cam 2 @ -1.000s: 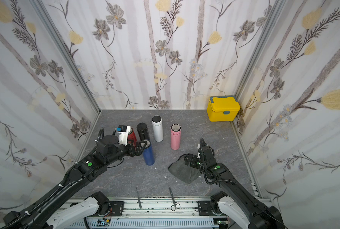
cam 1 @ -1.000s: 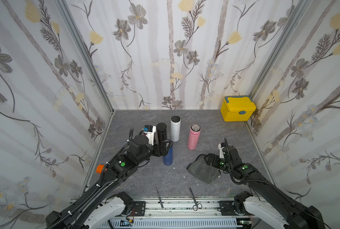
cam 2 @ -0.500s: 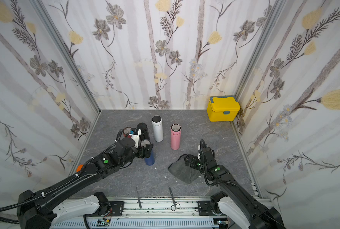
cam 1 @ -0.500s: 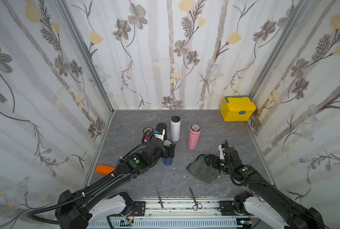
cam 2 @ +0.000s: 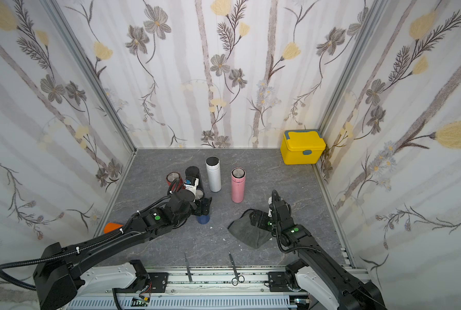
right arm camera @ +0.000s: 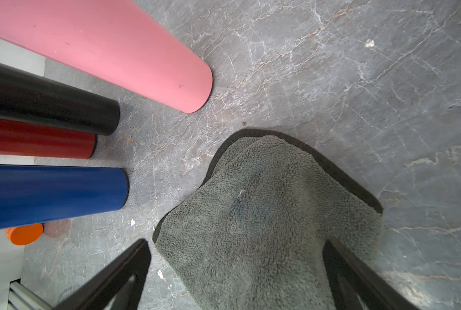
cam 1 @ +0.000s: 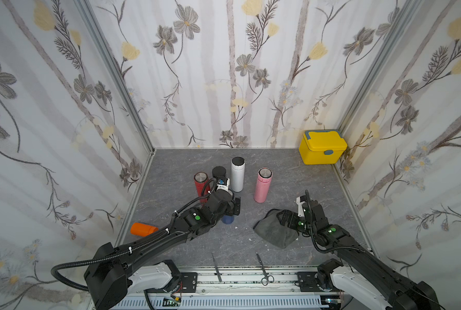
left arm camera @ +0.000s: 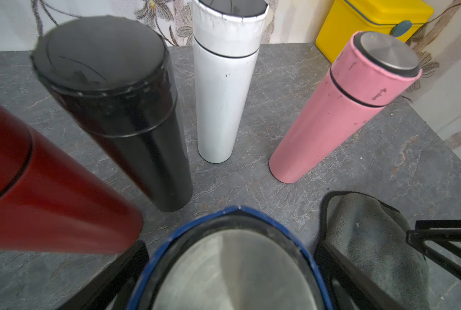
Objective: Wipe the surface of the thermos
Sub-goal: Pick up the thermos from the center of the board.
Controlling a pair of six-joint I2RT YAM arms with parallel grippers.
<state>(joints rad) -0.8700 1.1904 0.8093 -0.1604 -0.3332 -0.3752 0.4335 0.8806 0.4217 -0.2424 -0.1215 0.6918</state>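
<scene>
The blue thermos [cam 1: 227,219] stands upright in front of the other thermoses; its steel-topped cap [left arm camera: 232,268] fills the bottom middle of the left wrist view. My left gripper [cam 1: 232,210] is down over that cap, one finger on each side and close to the blue rim. I see no firm contact, so I read it as open. A grey cloth [cam 1: 272,233] lies crumpled to the right of the thermos. My right gripper [right arm camera: 236,241] hangs open over the cloth's right part, its fingers [right arm camera: 132,257] on either side of the fabric, holding nothing.
Red [cam 1: 201,182], black [cam 1: 219,171], white [cam 1: 237,174] and pink [cam 1: 261,188] thermoses stand close behind the blue one. An orange cylinder [cam 1: 143,229] lies by the left wall. A yellow box [cam 1: 322,147] sits back right. Scissors [cam 1: 264,271] lie at the front edge.
My left arm has swung right and come down over the blue thermos, so its jaws now straddle the cap and have narrowed a little. The right arm and cloth are unchanged.
</scene>
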